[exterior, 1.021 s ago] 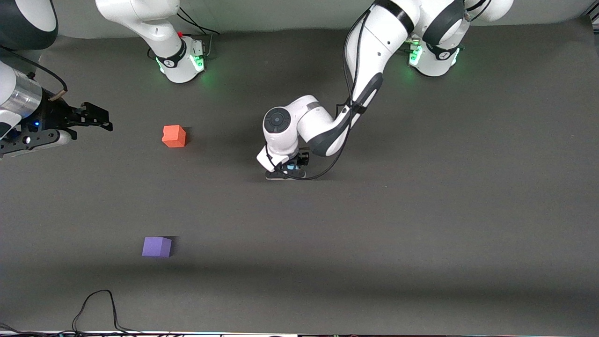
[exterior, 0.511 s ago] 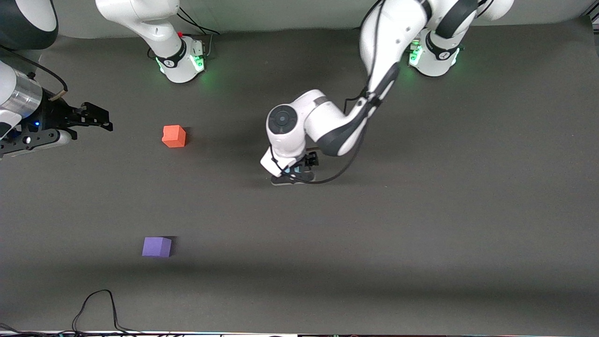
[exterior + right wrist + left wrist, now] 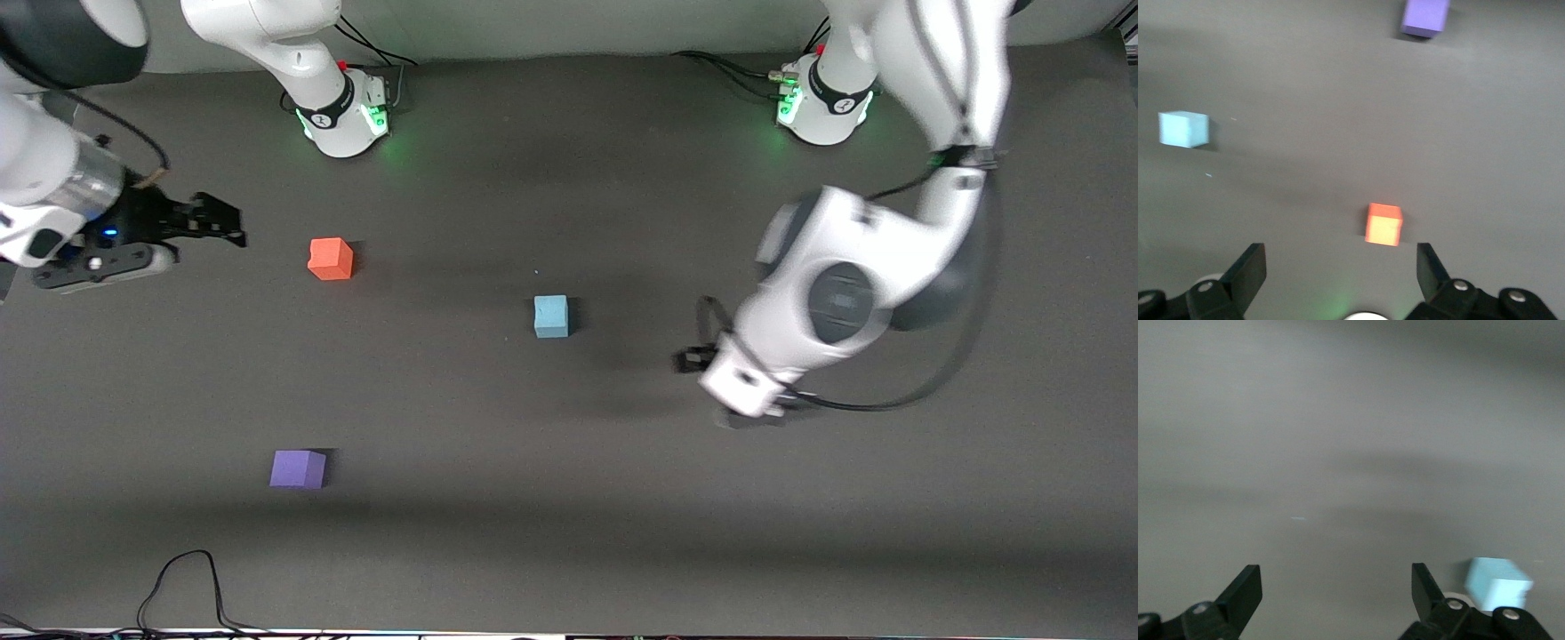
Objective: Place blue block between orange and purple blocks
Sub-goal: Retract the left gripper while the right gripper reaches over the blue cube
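Release has just happened: the blue block (image 3: 551,316), gripped half a second ago, now sits free at frame centre on the desk (image 3: 622,498). The orange block (image 3: 331,259) and purple block (image 3: 298,468) lie unmoved at mid-left, so placement looks unfinished. The left tool (image 3: 1337,590) has swung centre-right, fingers spread, blurred. The right tool (image 3: 1341,270) waits upper left, released, nudged slightly inward.

Your right wrist cam: right gripper (image 3: 1338,270) has its fingers spread wide over bare table (image 3: 1305,187). Orange block (image 3: 1383,225) sits just past the fingertips, purple block (image 3: 1425,17) well apart from it, blue block (image 3: 1183,129) off to one side.
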Robot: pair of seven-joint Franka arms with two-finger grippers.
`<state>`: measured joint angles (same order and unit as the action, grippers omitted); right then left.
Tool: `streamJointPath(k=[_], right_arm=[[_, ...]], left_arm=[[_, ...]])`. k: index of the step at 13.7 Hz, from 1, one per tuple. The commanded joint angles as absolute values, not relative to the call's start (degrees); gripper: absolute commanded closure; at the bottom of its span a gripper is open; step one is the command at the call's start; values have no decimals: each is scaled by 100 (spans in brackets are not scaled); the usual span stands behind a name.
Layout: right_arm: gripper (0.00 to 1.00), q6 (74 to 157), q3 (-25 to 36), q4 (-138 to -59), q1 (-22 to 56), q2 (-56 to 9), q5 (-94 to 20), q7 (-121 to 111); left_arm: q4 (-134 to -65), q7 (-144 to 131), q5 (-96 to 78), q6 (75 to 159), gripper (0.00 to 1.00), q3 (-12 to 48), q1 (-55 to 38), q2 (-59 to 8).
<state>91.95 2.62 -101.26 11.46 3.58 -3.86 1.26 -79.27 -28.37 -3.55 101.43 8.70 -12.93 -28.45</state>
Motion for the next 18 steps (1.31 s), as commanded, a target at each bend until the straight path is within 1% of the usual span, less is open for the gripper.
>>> streamJointPath(k=[1, 2, 4, 6, 8, 9, 11, 14, 16, 17, 18], right_arm=[[0, 9500, 299, -10029, 2087, 133, -501, 1567], [0, 9562, 308, -9863, 2483, -16, -492, 2165], [0, 9554, 299, -9276, 3336, -568, -483, 3150], [0, 9554, 299, -8381, 3996, -1340, -483, 4205], [0, 9519, 299, -7492, 4340, -2080, -492, 4910], [0, 9519, 299, -7358, 4455, -2274, -483, 5087], [0, 9527, 299, -7417, 4500, -2320, -492, 4984], [0, 9606, 308, -7794, 4474, -2320, -483, 4282], [0, 9991, 316, -8172, 4474, -2303, -475, 4184], [0, 10193, 308, -8365, 4474, -2311, -483, 4097], [0, 10474, 308, -8576, 4474, -2329, -501, 4044]], left_arm=[[-9164, -1727, -369, 10020, 0, 923, -460, -1691], [-9367, -1227, -195, 9906, 0, 923, -74, -1383], [-9492, -513, -149, 9704, 0, 923, 411, -1004], [-9519, -29, -149, 9554, 0, 923, 649, -757], [-9519, 236, -141, 9449, 0, 923, 799, -520], [-9519, 359, -115, 9379, 0, 914, 835, -432], [-9519, 509, 26, 9185, 0, 914, 879, -265], [-9510, 536, 26, 9088, 0, 905, 932, -53], [-9510, 536, 26, 9088, 0, 853, 862, 0], [-9466, 536, 26, 9088, 0, 592, 635, -9], [-9448, 527, 18, 9088, 0, 154, 119, -9]])
